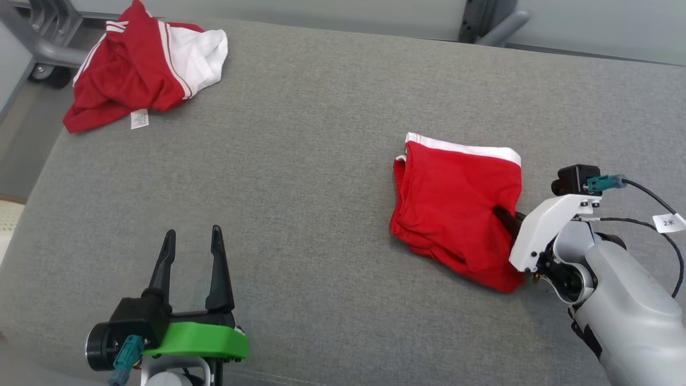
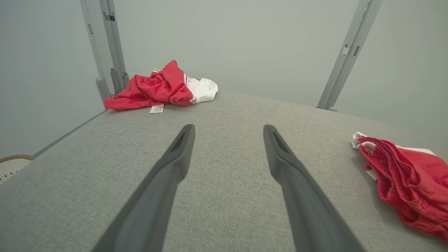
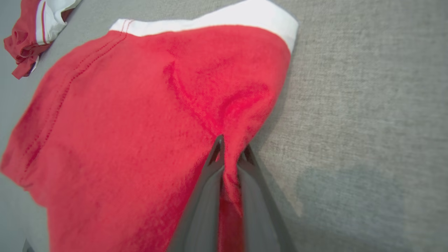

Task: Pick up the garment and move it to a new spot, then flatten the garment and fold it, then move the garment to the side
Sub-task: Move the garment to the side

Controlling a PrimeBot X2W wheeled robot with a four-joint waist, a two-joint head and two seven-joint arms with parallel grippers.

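A folded red garment point(image 1: 455, 203) with a white band along its far edge lies on the grey padded table point(image 1: 321, 161), right of centre. My right gripper point(image 1: 506, 214) is shut on a pinched ridge of the garment's cloth near its right edge. In the right wrist view the two dark fingers point(image 3: 210, 168) squeeze a fold of the red garment point(image 3: 140, 122) between them. My left gripper point(image 1: 193, 241) rests open at the lower left, far from the garment, with bare table between its fingers point(image 2: 175, 157). The left wrist view shows the garment point(image 2: 406, 178) at its right edge.
A second red and white garment point(image 1: 139, 67) lies crumpled at the table's far left corner, also seen as a crumpled heap point(image 2: 161, 89) in the left wrist view. Grey frame posts point(image 2: 344, 56) stand behind the table. A black cable point(image 1: 654, 203) hangs from my right wrist.
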